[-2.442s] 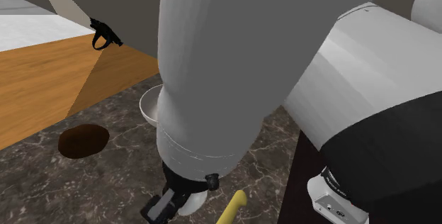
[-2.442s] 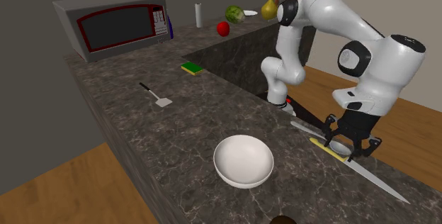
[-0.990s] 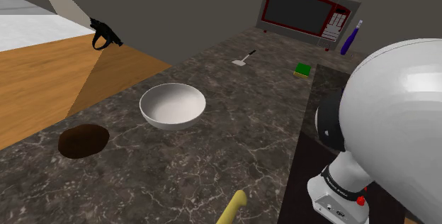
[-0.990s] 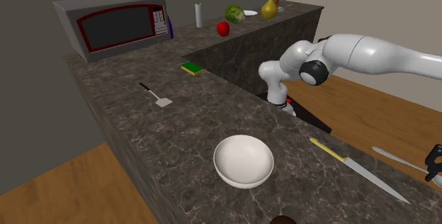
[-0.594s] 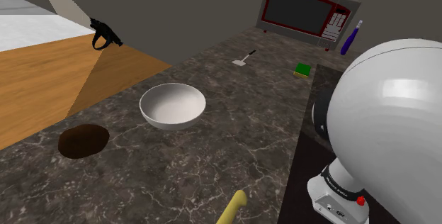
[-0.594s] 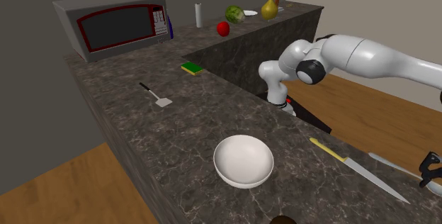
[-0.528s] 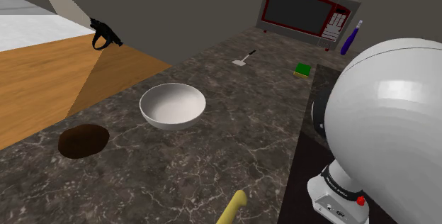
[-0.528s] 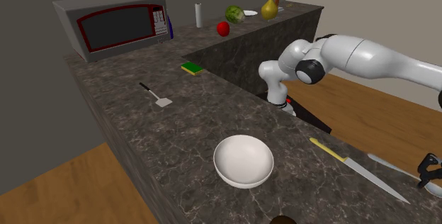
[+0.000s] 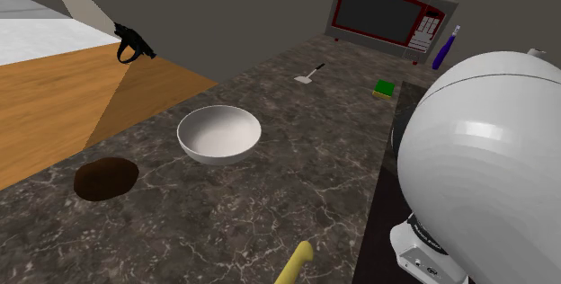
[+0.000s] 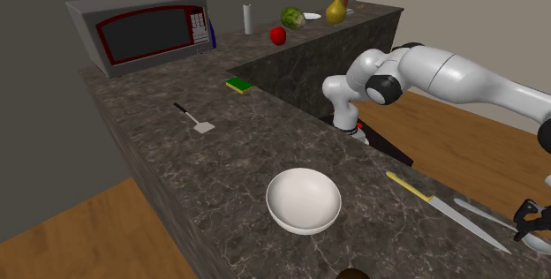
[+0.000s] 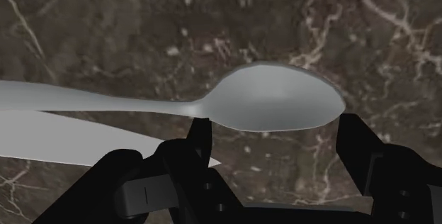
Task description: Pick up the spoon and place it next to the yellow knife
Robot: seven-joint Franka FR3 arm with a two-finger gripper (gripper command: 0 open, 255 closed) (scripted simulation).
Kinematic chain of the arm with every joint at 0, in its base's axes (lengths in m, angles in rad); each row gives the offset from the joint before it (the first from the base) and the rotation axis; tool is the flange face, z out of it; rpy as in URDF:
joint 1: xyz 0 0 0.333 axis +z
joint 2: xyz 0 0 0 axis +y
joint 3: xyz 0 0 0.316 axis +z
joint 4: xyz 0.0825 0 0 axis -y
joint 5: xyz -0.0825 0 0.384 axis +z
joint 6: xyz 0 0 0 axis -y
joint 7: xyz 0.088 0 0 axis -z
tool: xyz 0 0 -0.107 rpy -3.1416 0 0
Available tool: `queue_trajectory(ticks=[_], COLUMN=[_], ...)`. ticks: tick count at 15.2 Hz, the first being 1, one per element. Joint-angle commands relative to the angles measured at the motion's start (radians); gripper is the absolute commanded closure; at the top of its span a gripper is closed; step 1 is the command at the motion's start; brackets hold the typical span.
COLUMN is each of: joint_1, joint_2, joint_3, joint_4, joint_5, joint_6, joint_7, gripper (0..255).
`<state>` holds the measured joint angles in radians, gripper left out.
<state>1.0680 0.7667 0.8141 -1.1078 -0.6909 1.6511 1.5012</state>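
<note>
The work surface is a dark marbled counter point(image 10: 221, 176) against a grey wall, with wooden floor below. A microwave point(image 10: 141, 32) stands at the far end. A spatula point(image 10: 198, 122) and a green sponge point(image 10: 238, 84) lie nearer. A white bowl point(image 10: 304, 199) stands mid-counter, apart from the knife point(image 10: 441, 208). A brown disc point(image 9: 106, 179) lies nearer the camera than the bowl, at the shoulder view's left. In the shoulder view the white arm point(image 9: 490, 165) covers the lower right, hiding the work area.

The knife's yellow handle is nearer the bowl; its blade runs toward the second exterior view's lower right. The spoon point(image 10: 481, 214) is just beside the blade, on that view's right, with its long axis roughly parallel to the knife. Its handle points upper left and its bowl end lower right.

The gripper point(image 10: 530, 218) pinches the spoon's bowl end, with its fingers point(image 11: 202, 134) at the neck and the tip. Contact between spoon and counter cannot be determined.
</note>
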Motion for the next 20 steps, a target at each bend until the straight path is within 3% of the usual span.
queue_trajectory(ticks=[1, 4, 5, 10, 14, 20], joint_1=[-0.001, -0.001, -0.001, -0.001, 0.069, 0.069], joint_2=[0.0, 0.0, 0.0, 0.0, 0.005, 0.005], joint_3=[0.0, 0.0, 0.0, 0.0, -0.004, -0.004], joint_4=[-0.002, -0.002, -0.002, -0.002, 0.156, 0.156], joint_5=[0.0, 0.0, 0.0, 0.0, 0.002, 0.002], joint_6=[0.002, 0.002, 0.002, 0.002, -0.125, -0.125], joint_7=[0.0, 0.0, 0.0, 0.0, -0.033, -0.034], gripper=[255, 255, 0, 0, 0, 0])
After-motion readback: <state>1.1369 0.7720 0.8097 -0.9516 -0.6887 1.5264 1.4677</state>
